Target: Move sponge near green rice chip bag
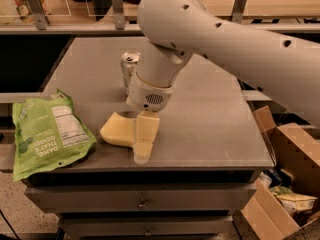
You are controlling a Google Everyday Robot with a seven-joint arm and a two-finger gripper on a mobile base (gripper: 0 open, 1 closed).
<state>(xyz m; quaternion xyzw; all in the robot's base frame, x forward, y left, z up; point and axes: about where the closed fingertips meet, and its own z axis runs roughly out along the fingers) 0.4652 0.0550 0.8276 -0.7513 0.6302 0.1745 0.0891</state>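
Note:
The pale yellow sponge lies flat on the grey table, near the front edge. The lime-green rice chip bag lies flat at the table's front left corner, overhanging the edge, a short gap left of the sponge. My gripper hangs from the white wrist and reaches down at the sponge's right end, touching or overlapping it. The large white arm comes in from the upper right and hides the table behind it.
A silver-green soda can stands upright just behind the wrist. Open cardboard boxes with clutter sit on the floor to the right. Drawers run under the table front. A rail with posts crosses the back.

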